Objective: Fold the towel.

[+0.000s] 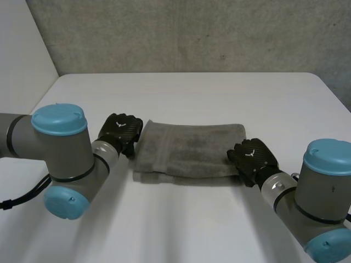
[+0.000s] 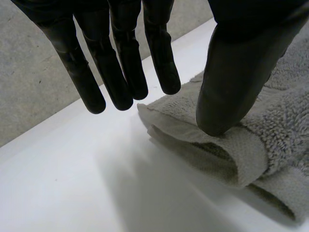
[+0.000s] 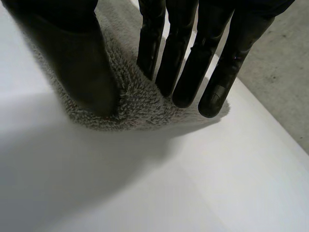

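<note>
A grey towel (image 1: 189,149) lay in the middle of the white table (image 1: 192,90), folded into a long band running left to right. Its layers showed along the near edge.

The left hand (image 1: 120,130) was at the towel's left end, near the far corner. In the left wrist view its fingers (image 2: 120,72) hung straight and spread, with their tips above bare table (image 2: 72,183) just off the towel's corner and none of them on the cloth. The thumb (image 2: 234,82) stood apart from them, and its tip pressed down on the top layer of the towel (image 2: 270,145), just by the rolled edge of the fold. Nothing was caught between thumb and fingers, so this hand was open and only resting on the cloth.

The right hand (image 1: 253,155) was at the towel's right end, over the near corner. In the right wrist view its straight fingers (image 3: 186,67) came down on one side of the cloth and the thumb (image 3: 79,58) on the other. The towel (image 3: 140,104) rose in a ridge between them, nipped by this hand, and the cloth's edge beneath sat slightly off the table (image 3: 193,183).

A grey wall (image 1: 192,33) stood behind the table's far edge.
</note>
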Controlling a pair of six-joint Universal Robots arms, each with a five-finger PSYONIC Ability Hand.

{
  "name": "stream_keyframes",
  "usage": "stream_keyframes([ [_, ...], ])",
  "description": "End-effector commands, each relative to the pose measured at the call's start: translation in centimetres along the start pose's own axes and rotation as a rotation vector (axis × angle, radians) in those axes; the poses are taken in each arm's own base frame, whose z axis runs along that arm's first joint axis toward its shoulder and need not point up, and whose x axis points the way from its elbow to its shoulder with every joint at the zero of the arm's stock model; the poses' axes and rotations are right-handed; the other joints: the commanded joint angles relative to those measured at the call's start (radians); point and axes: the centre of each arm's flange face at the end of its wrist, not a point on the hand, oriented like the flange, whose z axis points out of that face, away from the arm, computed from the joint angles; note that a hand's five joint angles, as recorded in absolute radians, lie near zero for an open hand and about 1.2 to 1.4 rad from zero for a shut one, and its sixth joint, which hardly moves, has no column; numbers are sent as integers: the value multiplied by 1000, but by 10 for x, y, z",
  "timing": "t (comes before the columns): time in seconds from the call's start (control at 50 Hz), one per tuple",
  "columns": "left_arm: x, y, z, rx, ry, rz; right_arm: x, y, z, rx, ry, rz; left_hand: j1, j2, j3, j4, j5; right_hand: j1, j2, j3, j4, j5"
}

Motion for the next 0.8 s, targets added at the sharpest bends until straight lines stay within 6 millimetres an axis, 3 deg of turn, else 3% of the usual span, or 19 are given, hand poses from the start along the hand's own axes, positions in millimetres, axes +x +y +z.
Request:
stream_keyframes([
  [0.02, 0, -11, -4, 30, -1, -38, 3, 8, -4, -49, -25, 21, -15, -21, -27, -24, -2, 315, 316, 313, 312, 313],
  [0.06, 0, -11, -6, 30, -1, -41, 4, 9, -3, -56, -32, 25, -18, -24, -30, -26, -5, 461, 462, 460, 459, 459],
  [0.16, 0, -13, -10, 31, 1, -42, 13, 20, -1, -110, -37, 42, -18, -24, -30, -26, -5, 463, 463, 461, 460, 461],
  [0.26, -2, -15, -12, 36, -3, -42, 44, 23, 1, -148, 19, 50, -24, -30, -35, -32, -11, 463, 463, 461, 460, 461],
  [0.3, -6, -22, -15, 55, -12, -43, 59, 11, 2, -139, 45, 16, -24, -30, -35, -32, -11, 463, 463, 461, 460, 461],
  [0.42, -11, -36, -19, 96, -26, -45, 59, -24, 0, -78, 24, -29, -33, -39, -44, -41, -20, 463, 463, 461, 460, 461],
  [0.46, -13, -43, -19, 116, -33, -46, 37, -61, -4, 19, -26, -61, -36, -42, -47, -44, -22, 463, 463, 461, 460, 461],
  [0.48, -13, -43, -19, 116, -33, -46, 37, -61, -4, 19, -26, -61, -36, -42, -47, -44, -22, 463, 463, 461, 460, 461],
  [0.52, -14, -47, -18, 128, -37, -49, 3, -90, -9, 109, -100, -89, -39, -45, -50, -47, -25, 463, 463, 461, 460, 461],
  [0.54, -14, -47, -18, 128, -37, -49, 3, -90, -9, 109, -100, -89, -39, -45, -50, -47, -25, 463, 463, 461, 460, 461],
  [0.56, -15, -48, -18, 132, -38, -55, -17, -99, -12, 140, -145, -110, -45, -51, -56, -53, -31, 463, 463, 461, 460, 461],
  [0.58, -15, -48, -18, 132, -38, -55, -17, -99, -12, 140, -146, -111, -45, -51, -56, -53, -31, 463, 463, 461, 460, 461],
  [0.62, -15, -51, -19, 140, -37, -81, -64, -107, -19, 178, -256, -156, -65, -71, -76, -73, -52, 463, 463, 461, 460, 461],
  [0.64, -15, -51, -19, 140, -37, -81, -65, -107, -19, 178, -256, -156, -65, -71, -77, -73, -52, 463, 463, 461, 460, 461],
  [0.68, -15, -51, -19, 144, -36, -115, -110, -106, -28, 198, -361, -204, -68, -74, -79, -76, -55, 463, 463, 461, 460, 461],
  [0.7, -15, -51, -19, 144, -36, -115, -110, -106, -28, 198, -361, -205, -68, -74, -80, -76, -55, 463, 463, 461, 460, 461],
  [0.72, -16, -52, -19, 147, -35, -127, -126, -104, -31, 204, -399, -224, -68, -74, -80, -76, -55, 463, 463, 461, 460, 461],
  [0.78, -17, -53, -18, 159, -39, -140, -149, -94, -31, 188, -444, -253, -71, -77, -82, -79, -58, 463, 463, 461, 460, 461],
  [0.8, -17, -53, -18, 159, -39, -140, -149, -94, -31, 188, -444, -253, -71, -77, -82, -79, -58, 463, 463, 461, 460, 461],
])
